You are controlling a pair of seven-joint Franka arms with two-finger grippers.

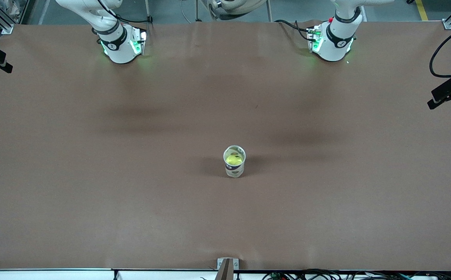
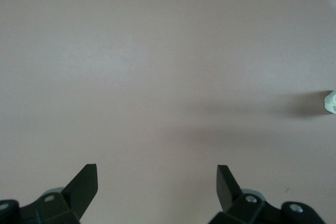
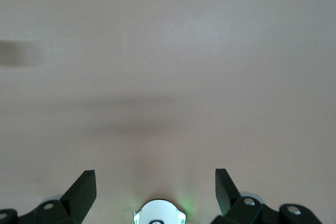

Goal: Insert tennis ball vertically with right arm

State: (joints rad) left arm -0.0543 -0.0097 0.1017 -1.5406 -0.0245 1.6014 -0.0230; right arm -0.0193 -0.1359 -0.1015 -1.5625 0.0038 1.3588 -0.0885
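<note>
While the tennis ball [image 1: 234, 159] is already sitting inside the upright can [image 1: 234, 167], I am holding my right gripper [image 3: 155, 190] spread and empty, high over bare table [image 1: 93, 175] well apart from the can, the left gripper [image 2: 157, 184] waiting spread too, so I judge nothing remains but staying clear.

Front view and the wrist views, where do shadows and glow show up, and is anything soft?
Front view: the can casts a shadow on the table; green glow at both bases. Left wrist view: open left tool sharp, a long shadow beside the can's edge. Right wrist view: open right tool, green glow beneath it.
</note>
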